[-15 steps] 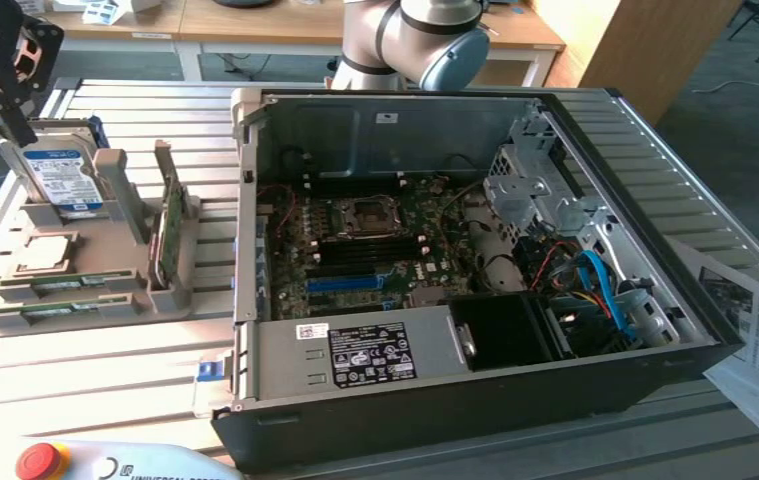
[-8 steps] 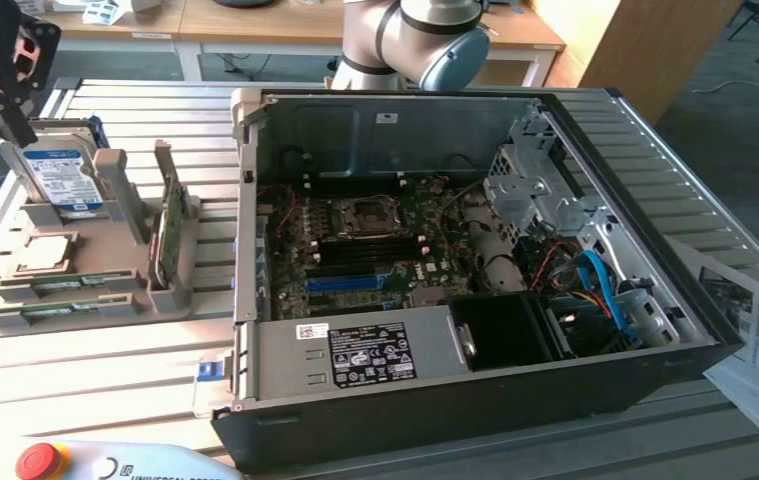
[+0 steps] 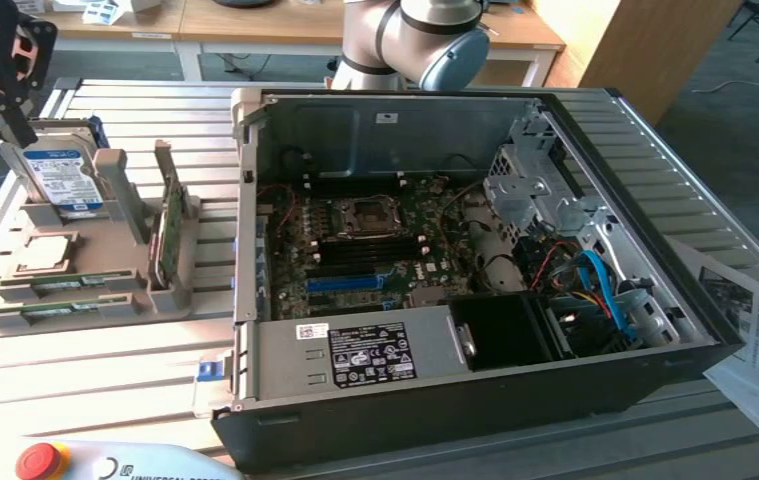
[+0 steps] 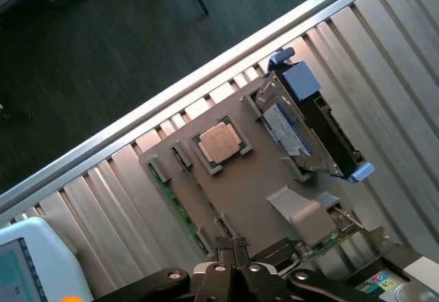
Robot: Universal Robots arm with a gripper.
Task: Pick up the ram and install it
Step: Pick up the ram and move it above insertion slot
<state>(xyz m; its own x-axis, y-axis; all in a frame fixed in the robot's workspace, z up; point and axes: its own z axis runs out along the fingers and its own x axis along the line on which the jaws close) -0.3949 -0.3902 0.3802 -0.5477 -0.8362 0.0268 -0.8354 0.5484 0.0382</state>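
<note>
Green circuit-board sticks lie flat in the slots of the grey fixture (image 3: 112,300) at the lower left of the exterior view. The ram (image 3: 70,285) is one of them, with a second near-identical stick (image 3: 59,313) just beside it (which of the pair is the one meant I cannot tell for certain). Neither has been lifted, so by my reading the task has hardly begun: both the pick-up and the seating in the open computer case (image 3: 486,400) are left. On the motherboard (image 3: 419,230) at the centre of the frame, the long dark slots below the processor socket look bare, as far as can be made out. The gripper (image 3: 8,122) hangs at the upper left of the exterior view, above the upright hard drive (image 3: 66,175) at the far end of the fixture and well apart from the ram at the near end. Its fingers point downward. In the wrist view the gripper (image 4: 232,246) has its fingertips pressed together with nothing between them, so it is closed and empty. It looks down on the fixture (image 4: 240,192), the square processor (image 4: 219,143) and the hard drive (image 4: 302,127). The arm's grey joint (image 3: 419,40) shows at the top centre, behind the case.
</note>
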